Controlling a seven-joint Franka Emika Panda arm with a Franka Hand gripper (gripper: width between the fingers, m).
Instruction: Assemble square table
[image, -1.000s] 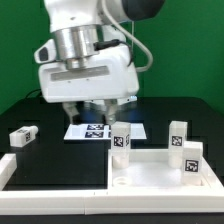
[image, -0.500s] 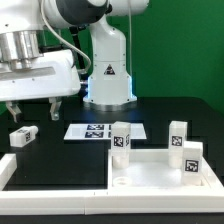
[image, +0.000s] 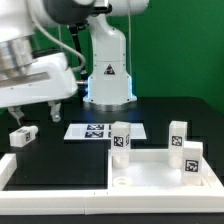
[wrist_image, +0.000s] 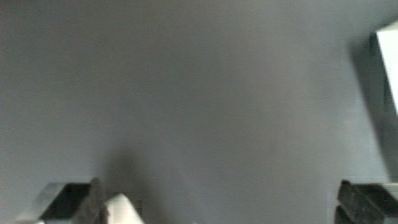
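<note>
The gripper (image: 35, 108), jaws open and empty, has swung to the frame's upper left above the loose leg (image: 22, 135), likely next.

The top (image: 160, 172) sits at the front, toward the exterior view's right, with three legs (image: 121, 139) (image: 177, 132) (image: 191, 160) standing on it. Behind it lies the marker board (image: 96, 131). A fourth leg (image: 22, 135) lies well apart at the left, under the gripper (image: 36, 106).
</note>
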